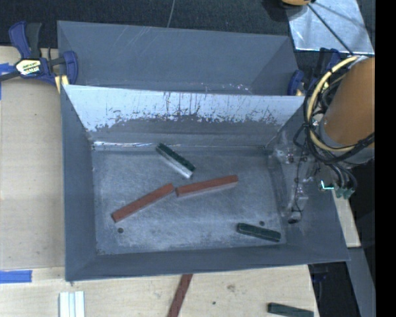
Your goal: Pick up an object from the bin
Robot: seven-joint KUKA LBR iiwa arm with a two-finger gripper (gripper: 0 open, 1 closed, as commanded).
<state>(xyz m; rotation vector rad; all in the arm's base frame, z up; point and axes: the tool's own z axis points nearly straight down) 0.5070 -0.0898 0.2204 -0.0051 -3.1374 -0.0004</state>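
At three o'clock the arm hangs upright, its pincer [294,211], grip unreadable, near a flat dark bar [258,232] in the scuffed metal bin [79,197].

1 camera covers the scene. It sits above the grey metal bin [185,58] and looks down into it, tilted somewhat to one side. The far wall, at the top of the picture, therefore shows broad and nearly face-on, while the near wall at the bottom shows as a narrow band. The camera stands near enough that the bin takes up most of the picture, with all 4 walls and the whole floor in view. The arm [353,104] enters from the right edge.
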